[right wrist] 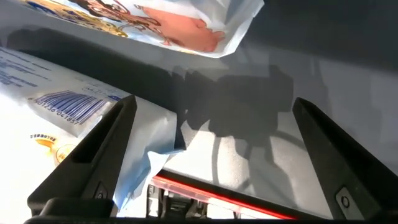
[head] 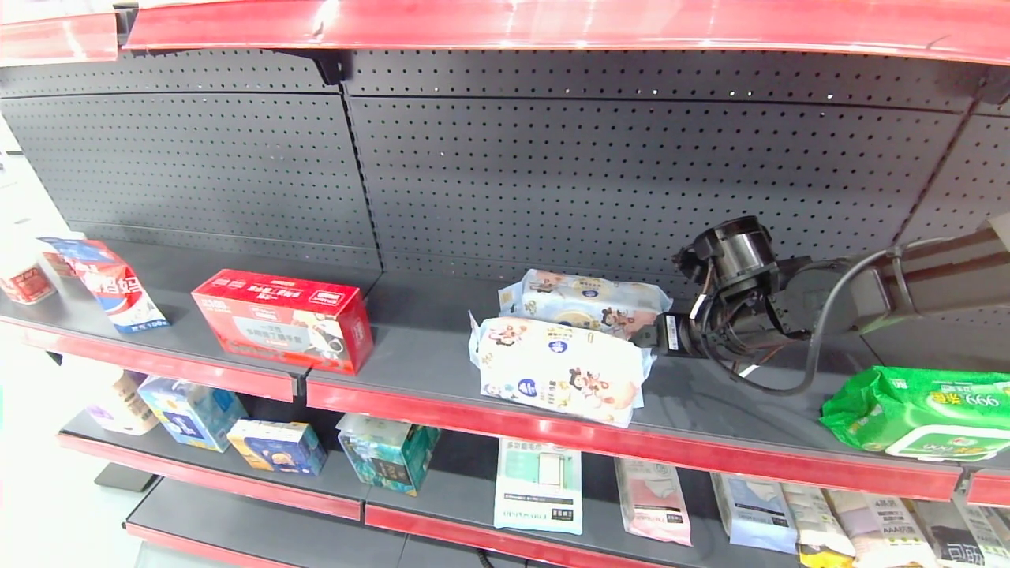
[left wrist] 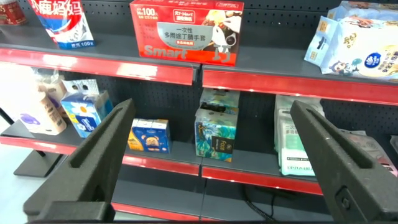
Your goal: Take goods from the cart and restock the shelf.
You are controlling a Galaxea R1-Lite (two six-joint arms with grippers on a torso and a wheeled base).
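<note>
Two white wet-wipe packs with cartoon print lie on the middle shelf (head: pixel 442 347), one in front (head: pixel 560 371) and one behind it (head: pixel 584 304). My right gripper (head: pixel 656 335) rests low over the shelf at their right ends, reaching in from the right. In the right wrist view it (right wrist: pixel 211 124) is open, with the barcoded pack (right wrist: pixel 62 118) lying against one finger (right wrist: pixel 99 155) and a crumpled corner between the fingers. The other pack's printed end (right wrist: pixel 180 22) lies farther off. My left gripper (left wrist: pixel 211 106) hangs open and holds nothing, facing the shelves.
A red box (head: pixel 284 319) and a red, white and blue bag stand to the left on the same shelf, a green wipes pack (head: pixel 923 410) at the right. Lower shelves hold boxes (left wrist: pixel 216 127) and packets (head: pixel 538 485). The shelf has a red front lip (head: pixel 552 430).
</note>
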